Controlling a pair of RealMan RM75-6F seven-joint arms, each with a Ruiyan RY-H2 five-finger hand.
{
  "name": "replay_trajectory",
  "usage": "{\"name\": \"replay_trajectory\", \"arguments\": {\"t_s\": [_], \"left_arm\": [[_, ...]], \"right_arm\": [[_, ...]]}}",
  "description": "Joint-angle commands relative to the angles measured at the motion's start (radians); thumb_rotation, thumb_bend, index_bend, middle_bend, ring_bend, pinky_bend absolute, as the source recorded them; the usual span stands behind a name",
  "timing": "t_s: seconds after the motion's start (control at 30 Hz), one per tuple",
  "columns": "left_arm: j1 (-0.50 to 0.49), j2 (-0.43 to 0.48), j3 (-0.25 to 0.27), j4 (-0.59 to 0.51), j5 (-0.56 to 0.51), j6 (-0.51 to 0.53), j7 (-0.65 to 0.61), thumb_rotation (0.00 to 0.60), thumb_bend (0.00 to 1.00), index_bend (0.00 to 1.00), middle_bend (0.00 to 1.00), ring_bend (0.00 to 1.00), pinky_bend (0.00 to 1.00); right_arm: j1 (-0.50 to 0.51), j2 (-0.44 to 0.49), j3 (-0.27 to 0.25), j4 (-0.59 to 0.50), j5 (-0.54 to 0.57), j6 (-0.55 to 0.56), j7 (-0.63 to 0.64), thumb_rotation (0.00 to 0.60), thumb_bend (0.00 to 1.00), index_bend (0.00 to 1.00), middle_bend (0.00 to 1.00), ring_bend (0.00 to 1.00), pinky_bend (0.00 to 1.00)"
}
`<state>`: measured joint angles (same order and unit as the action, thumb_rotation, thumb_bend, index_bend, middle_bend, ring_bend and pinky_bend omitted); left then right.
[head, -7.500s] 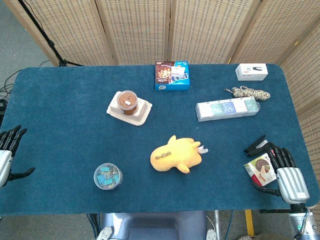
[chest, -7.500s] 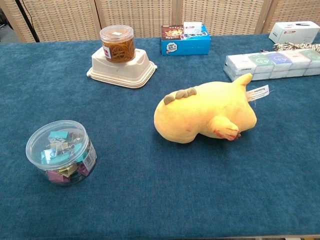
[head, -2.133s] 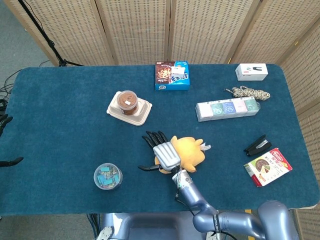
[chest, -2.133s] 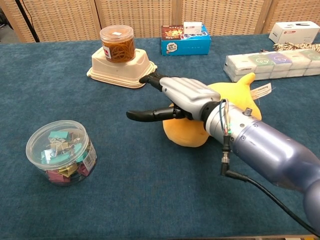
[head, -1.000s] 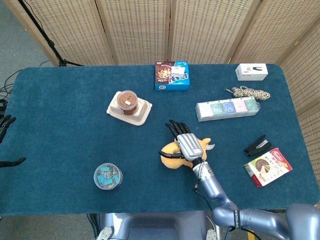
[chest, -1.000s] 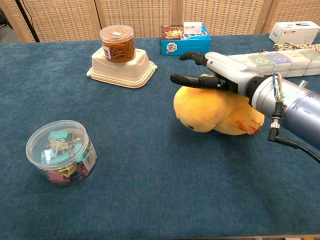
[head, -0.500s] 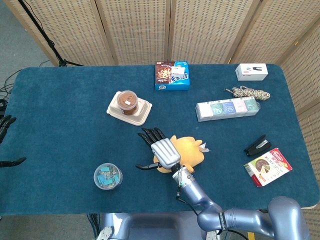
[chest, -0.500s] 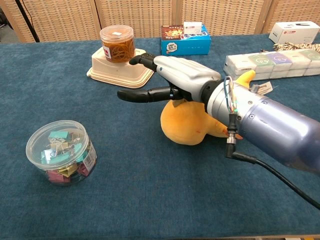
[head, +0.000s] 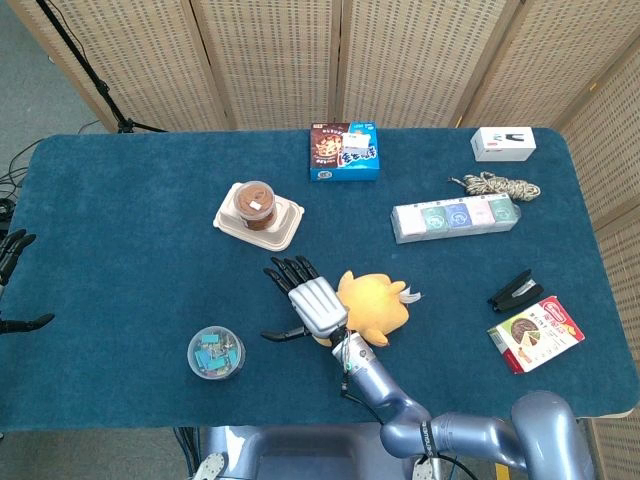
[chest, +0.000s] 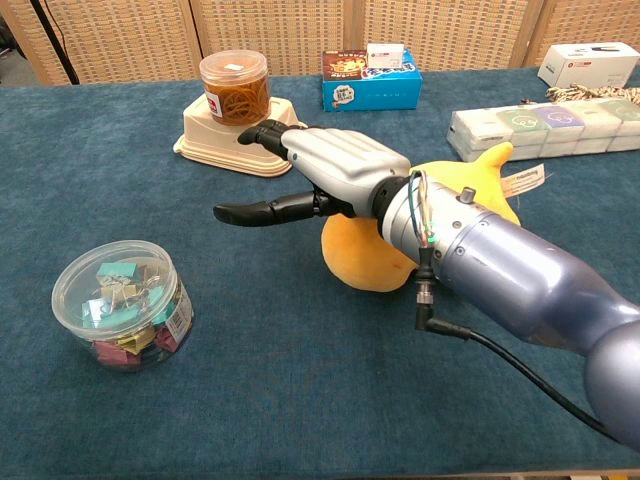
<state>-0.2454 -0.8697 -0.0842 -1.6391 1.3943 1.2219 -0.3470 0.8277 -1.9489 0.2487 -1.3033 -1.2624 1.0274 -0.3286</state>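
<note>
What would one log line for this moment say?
right hand: open, over plush | left hand: open, table edge

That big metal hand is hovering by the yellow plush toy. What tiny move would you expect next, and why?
Probably a small shift back to its right, then down: the right hand hangs open, its fingers past the toy and around nothing.

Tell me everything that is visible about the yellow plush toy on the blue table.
The yellow plush toy is soft and rounded, of fuzzy fabric, with a pointed tip and a white tag at its right end. It lies on the blue cloth-covered table, near the middle and toward the front edge. The right hand is spread open over its left part, hiding some of it in both views; whether the hand touches it is unclear. No other object touches it.
</note>
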Motion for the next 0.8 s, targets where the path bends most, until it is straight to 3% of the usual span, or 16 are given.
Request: {"name": "replay_trajectory", "arguments": {"t_s": [0.03,0.4,0.8], "left_arm": [[0.000,0.001,0.000,0.000,-0.001,0.000,0.002,0.600,0.00,0.00,0.00,0.00,0.00],[0.004,0.001,-0.003,0.001,-0.005,0.008,0.007,0.600,0.00,0.00,0.00,0.00,0.00],[0.003,-0.002,-0.004,-0.006,-0.008,0.008,0.023,0.600,0.00,0.00,0.00,0.00,0.00]], "right_arm": [[-0.004,-0.009,-0.005,0.026,0.008,-0.010,0.018,0.066,0.00,0.00,0.00,0.00,0.00],[-0.041,0.034,0.010,0.085,0.055,-0.037,0.112,0.070,0.00,0.00,0.00,0.00,0.00],[-0.114,0.159,0.027,0.015,0.123,-0.049,0.201,0.072,0.00,0.00,0.00,0.00,0.00]]}}
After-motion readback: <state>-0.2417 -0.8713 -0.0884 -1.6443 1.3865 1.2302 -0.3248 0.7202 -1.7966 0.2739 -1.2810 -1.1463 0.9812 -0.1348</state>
